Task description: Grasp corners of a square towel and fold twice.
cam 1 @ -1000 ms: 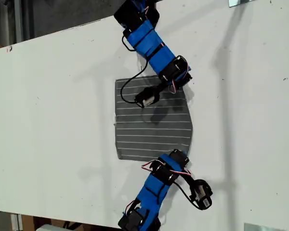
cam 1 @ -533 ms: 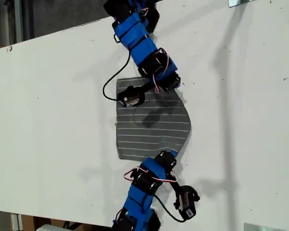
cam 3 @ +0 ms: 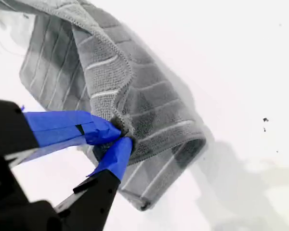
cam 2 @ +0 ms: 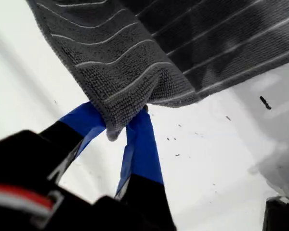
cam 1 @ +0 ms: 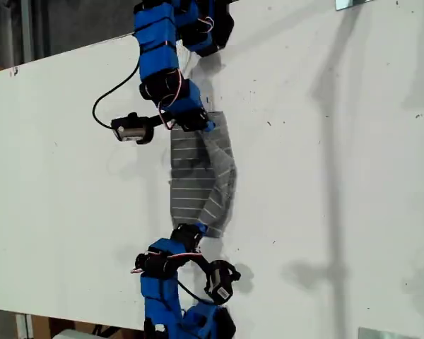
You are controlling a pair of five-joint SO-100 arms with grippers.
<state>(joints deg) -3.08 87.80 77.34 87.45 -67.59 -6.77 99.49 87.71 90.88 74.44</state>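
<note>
Exterior: towel (cam 1: 201, 176) half-folded on the table (cam 1: 339, 176), an arm at each end. First wrist: my first gripper (cam 2: 116, 126) pinches a corner (cam 2: 113, 132). Second wrist: my second gripper (cam 3: 119, 137) clamps towel edge, probably a corner.

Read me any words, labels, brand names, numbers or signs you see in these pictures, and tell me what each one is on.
No readable text in any view.
The towel bears only thin white stripes, no label or tag in view.
My first gripper and my second gripper show plain blue tape, nothing printed.
A small reddish mark on the table near the exterior view's left edge is too small to read.
</note>
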